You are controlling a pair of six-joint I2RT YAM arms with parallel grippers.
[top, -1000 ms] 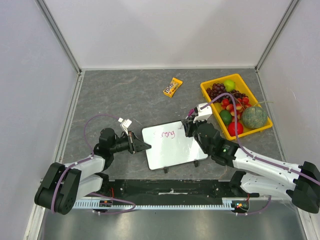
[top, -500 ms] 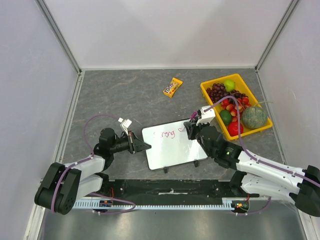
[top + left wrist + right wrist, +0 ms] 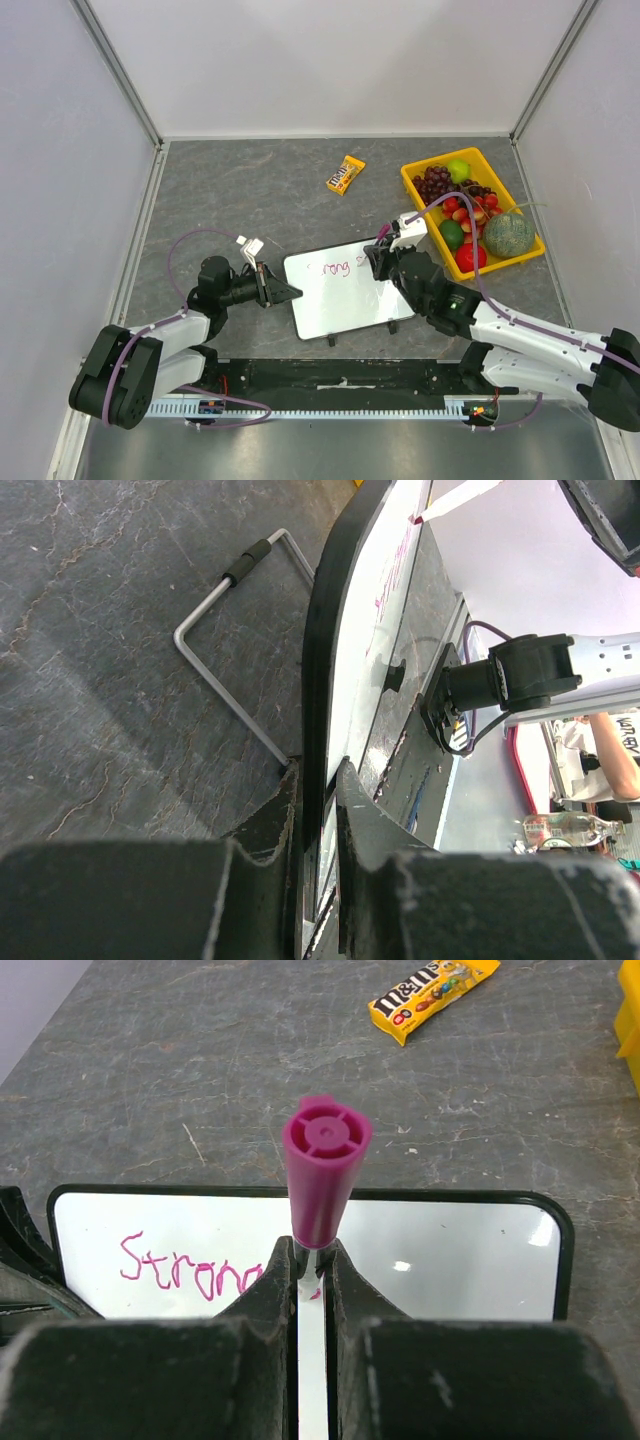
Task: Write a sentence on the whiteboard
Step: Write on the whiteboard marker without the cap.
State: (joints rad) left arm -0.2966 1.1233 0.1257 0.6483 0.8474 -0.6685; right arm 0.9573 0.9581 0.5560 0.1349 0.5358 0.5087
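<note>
The whiteboard [image 3: 345, 300] lies at the table's near middle, its black rim [image 3: 322, 650] clamped edge-on by my left gripper [image 3: 291, 292] [image 3: 318, 785], which is shut on its left side. My right gripper [image 3: 378, 256] [image 3: 312, 1260] is shut on a pink marker [image 3: 322, 1175], held upright with its tip down on the board [image 3: 450, 1250]. The sentence [image 3: 337, 267] is pink handwriting along the board's top; in the right wrist view it reads "Strong" [image 3: 185, 1270], with its end hidden behind my fingers.
A yellow tray [image 3: 412, 190] with grapes, apples and a melon [image 3: 508, 235] stands at the right, close to my right arm. A yellow candy packet [image 3: 345, 174] [image 3: 430, 995] lies beyond the board. A wire stand [image 3: 230, 650] props the board up from underneath.
My right gripper with the marker has shifted slightly over the board's upper right, and a short new pink stroke shows right of the word. The left gripper has not moved.
</note>
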